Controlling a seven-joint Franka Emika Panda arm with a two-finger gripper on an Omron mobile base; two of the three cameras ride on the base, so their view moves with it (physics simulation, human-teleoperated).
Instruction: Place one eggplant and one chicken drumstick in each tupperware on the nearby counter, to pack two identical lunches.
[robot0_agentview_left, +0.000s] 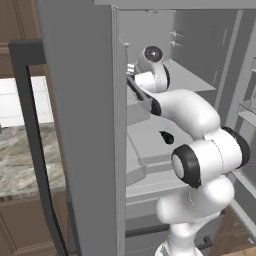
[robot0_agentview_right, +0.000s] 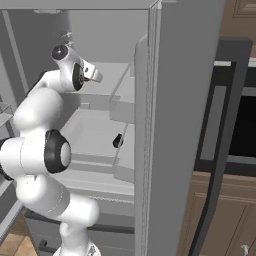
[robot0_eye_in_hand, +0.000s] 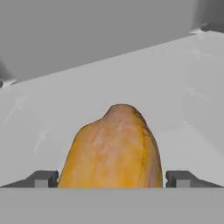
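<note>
One tall grey refrigerator cabinet (robot0_agentview_left: 85, 125) with its door swung open takes up most of both base views, and the white arm reaches deep into it over a pale grey shelf (robot0_agentview_right: 95, 132). Beside it on the left, the marbled grey-beige stone surface (robot0_agentview_left: 25, 160) sits over dark brown cabinets; no tubs are visible on the part in frame, so what they hold cannot be told. A small glossy near-black oval eggplant (robot0_agentview_left: 166, 137) lies alone on the shelf below the arm. In the hand view, the rounded golden-orange chicken drumstick (robot0_eye_in_hand: 111, 148) is held up clear of the fridge shelf, sitting right between the two dark fingers (robot0_eye_in_hand: 43, 178), which are closed against it on either side, gripping it. The drumstick looks light, firm and somewhat slick, with a bulging, tapering body, so I judge a hold across its thick middle safest; a pinch near the narrow end may let it squirt out.
</note>
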